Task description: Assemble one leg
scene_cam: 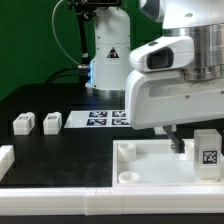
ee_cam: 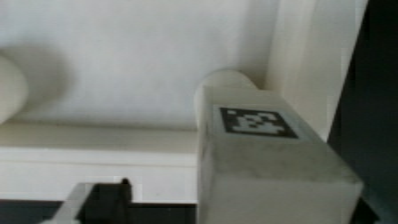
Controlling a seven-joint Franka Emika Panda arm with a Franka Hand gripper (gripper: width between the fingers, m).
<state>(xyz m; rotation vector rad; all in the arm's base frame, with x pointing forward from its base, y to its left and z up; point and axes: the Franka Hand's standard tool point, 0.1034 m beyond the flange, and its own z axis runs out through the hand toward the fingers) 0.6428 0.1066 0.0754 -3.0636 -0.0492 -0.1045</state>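
At the exterior view's right, the leg [scene_cam: 207, 152] is upright over the white tray [scene_cam: 140, 165], just beside the end effector [scene_cam: 188, 148]. Two spare legs [scene_cam: 22, 124] sit close together on the black worktop [scene_cam: 70, 150].

Wrist view: the leg [ee_cam: 267, 170] shows its tag, with a dark finger [ee_cam: 98, 205] beside it. The end effector is not clamped on it.
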